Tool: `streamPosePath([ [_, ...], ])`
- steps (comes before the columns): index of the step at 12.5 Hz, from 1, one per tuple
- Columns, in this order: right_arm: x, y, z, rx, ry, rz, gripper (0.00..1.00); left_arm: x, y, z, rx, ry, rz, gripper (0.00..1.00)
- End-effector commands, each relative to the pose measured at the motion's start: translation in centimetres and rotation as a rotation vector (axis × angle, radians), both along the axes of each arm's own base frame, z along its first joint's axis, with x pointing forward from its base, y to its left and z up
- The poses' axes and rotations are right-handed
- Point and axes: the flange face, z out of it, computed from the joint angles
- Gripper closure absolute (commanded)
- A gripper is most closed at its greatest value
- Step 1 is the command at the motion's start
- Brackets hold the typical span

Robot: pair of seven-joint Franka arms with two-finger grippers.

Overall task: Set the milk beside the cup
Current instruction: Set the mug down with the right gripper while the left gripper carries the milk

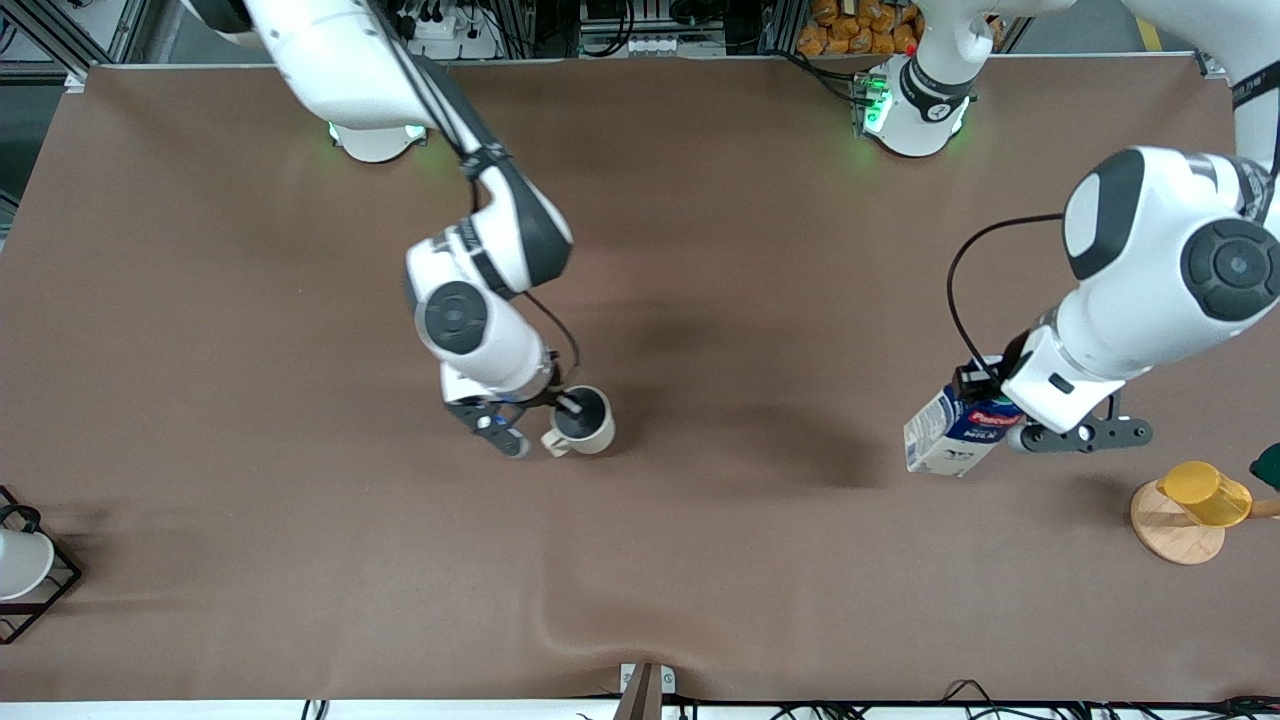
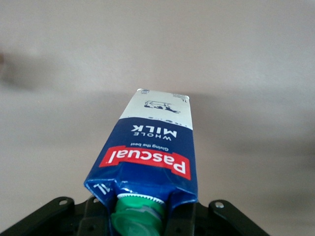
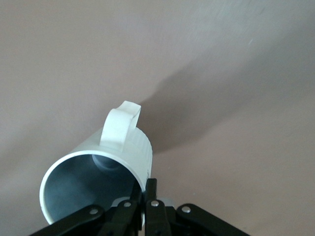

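The cup (image 1: 585, 428), cream-beige with a dark inside, is in the air over the table's middle, its handle toward the front camera. My right gripper (image 1: 567, 404) is shut on its rim, one finger inside and one outside. In the right wrist view the gripper (image 3: 149, 191) pinches the wall of the cup (image 3: 129, 147). My left gripper (image 1: 978, 388) is shut on the top of the milk (image 1: 950, 432), a blue and white carton with a red label. It holds the carton tilted, high over the table at the left arm's end. The left wrist view shows the milk (image 2: 152, 147) with its green cap (image 2: 138, 216) between the jaws of the left gripper (image 2: 141, 220).
A yellow cup on a round wooden base (image 1: 1192, 505) stands nearer the front camera than the milk, at the left arm's end. A white cup in a black wire rack (image 1: 25, 570) sits at the right arm's end. The brown cloth has a wrinkle (image 1: 560, 612) near the front edge.
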Motion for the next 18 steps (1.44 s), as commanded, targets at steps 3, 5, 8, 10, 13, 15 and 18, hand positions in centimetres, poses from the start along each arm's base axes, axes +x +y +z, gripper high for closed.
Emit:
streamPosePath([
  [3, -0.1, 1.9, -1.9, -0.004, -0.009, -0.005, 1.00, -1.8, -4.7, 1.3, 0.034, 0.028, 0.027, 1.00],
  [5, -0.1, 1.9, -2.3, -0.005, -0.006, -0.003, 0.01, -3.7, -8.3, 1.2, 0.058, 0.072, 0.013, 1.00],
  [8, 0.3, 1.7, -0.2, -0.006, -0.022, 0.013, 0.00, -5.5, -11.0, 2.2, 0.071, 0.087, 0.017, 1.00],
  [10, 2.4, -1.2, 4.0, -0.028, 0.036, -0.002, 0.00, -6.3, -12.8, 2.1, 0.075, 0.092, 0.025, 1.00],
  [13, 6.4, -10.0, 10.6, -0.023, 0.078, 0.069, 0.00, -6.7, -13.5, 2.3, 0.063, 0.096, 0.044, 1.00],
  [15, 8.1, -17.3, 13.5, -0.031, 0.032, 0.183, 0.00, -7.3, -14.7, 2.3, 0.056, 0.101, 0.034, 1.00],
  [18, 9.7, -28.9, 15.4, 0.003, 0.026, 0.396, 0.00, -9.0, -18.0, 2.2, 0.045, 0.113, 0.070, 1.00],
])
